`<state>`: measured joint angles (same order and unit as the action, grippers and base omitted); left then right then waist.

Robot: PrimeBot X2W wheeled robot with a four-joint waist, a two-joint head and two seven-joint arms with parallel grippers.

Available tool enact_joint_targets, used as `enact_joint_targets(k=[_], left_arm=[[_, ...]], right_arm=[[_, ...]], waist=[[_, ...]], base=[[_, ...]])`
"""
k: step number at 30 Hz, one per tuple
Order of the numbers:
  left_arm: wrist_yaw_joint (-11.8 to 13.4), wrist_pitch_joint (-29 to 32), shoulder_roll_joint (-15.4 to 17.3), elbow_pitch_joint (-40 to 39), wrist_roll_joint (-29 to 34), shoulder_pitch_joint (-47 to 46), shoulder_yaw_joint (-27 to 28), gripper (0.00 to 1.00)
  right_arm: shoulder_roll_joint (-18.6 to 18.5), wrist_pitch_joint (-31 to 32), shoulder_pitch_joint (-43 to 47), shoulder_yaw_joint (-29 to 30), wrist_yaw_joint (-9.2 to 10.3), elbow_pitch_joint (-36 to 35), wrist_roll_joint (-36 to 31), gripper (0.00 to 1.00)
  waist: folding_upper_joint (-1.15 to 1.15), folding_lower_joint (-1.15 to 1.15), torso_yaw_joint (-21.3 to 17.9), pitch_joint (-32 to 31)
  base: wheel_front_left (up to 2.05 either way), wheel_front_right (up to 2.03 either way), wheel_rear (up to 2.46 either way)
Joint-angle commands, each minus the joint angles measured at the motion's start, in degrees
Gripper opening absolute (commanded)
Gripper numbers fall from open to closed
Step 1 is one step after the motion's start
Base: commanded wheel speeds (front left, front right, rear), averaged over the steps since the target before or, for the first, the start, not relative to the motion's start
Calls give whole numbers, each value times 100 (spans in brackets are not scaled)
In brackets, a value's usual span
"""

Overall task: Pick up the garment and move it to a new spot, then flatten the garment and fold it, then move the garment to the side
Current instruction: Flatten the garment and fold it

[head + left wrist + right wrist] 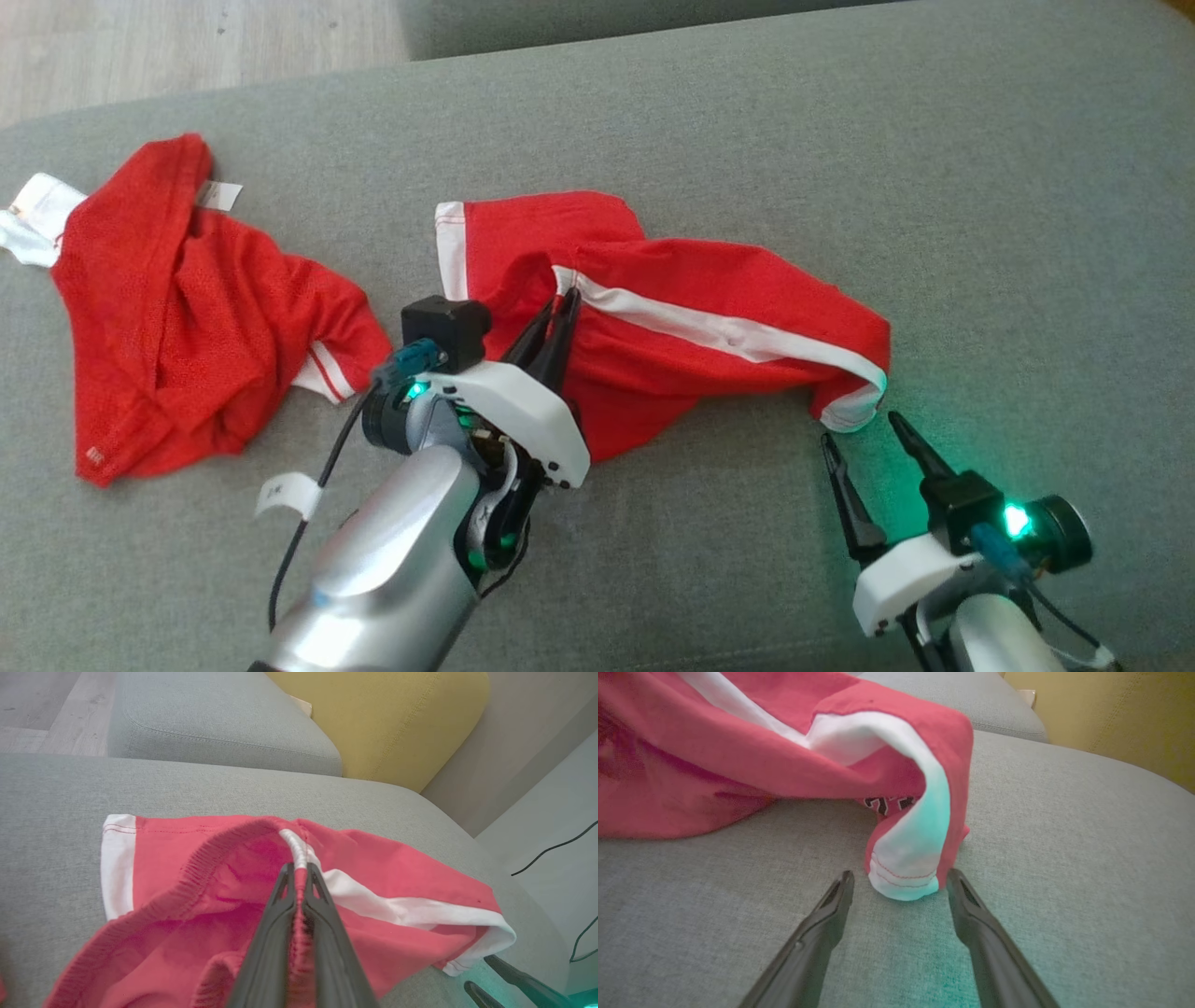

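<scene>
the left claw (563, 301) is pinched shut on the waistband (201, 877) of the red shorts (728, 280), which lie crumpled on the grey cushion (840, 121). the right claw (861, 429) gapes wide just before the white hem (854, 411), holding nothing. a one-point lift could let the cloth bunch or slip.

Nothing rly readable here tbh. The red shorts (738, 774) have a dark print (889, 803) peeking out under the folded leg, but it's cut off, can't make it out. White tag (219, 194) on the red shirt (187, 308) and the cable label (289, 495) are both too small to read.
</scene>
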<state>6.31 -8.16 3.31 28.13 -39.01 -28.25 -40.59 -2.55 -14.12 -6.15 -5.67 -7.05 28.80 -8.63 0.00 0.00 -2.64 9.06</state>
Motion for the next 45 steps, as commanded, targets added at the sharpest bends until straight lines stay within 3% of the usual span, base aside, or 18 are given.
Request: enact_joint_targets(k=[1,18,19,20,21,26,35,45], left_arm=[[31,-27,79,-193,-30,-163,128,0],[113,87,196,-391,-38,-199,75,0],[117,86,201,-402,-39,-199,75,0],[120,85,205,-412,-41,-199,74,0],[124,85,210,-422,-43,-198,72,0],[139,28,273,-495,-37,-216,101,0],[22,-253,645,-985,165,-417,161,0],[-122,-430,1224,-1434,434,-857,381,0]], right_arm=[[-32,-52,-247,-119,-44,-132,14,100],[-32,-86,-636,-124,-44,360,341,100],[-32,-86,-648,-130,-44,370,356,84],[-32,-86,-662,-132,-44,383,371,15],[-32,-86,-677,-132,-44,398,381,0],[-32,-87,-753,-40,-44,336,321,0],[-64,-87,-949,265,-44,-616,-159,0],[-954,242,-1843,-363,-44,-1342,82,0]], waist=[[0,0,-4,9],[0,0,-22,63],[0,0,-26,64],[0,0,-30,66],[0,0,-33,69],[0,0,-41,63],[0,0,-51,-179],[0,0,-132,-664]], base=[[0,0,0],[0,0,0],[0,0,0],[0,0,0],[0,0,0],[0,0,0],[0,0,0],[0,0,0]])
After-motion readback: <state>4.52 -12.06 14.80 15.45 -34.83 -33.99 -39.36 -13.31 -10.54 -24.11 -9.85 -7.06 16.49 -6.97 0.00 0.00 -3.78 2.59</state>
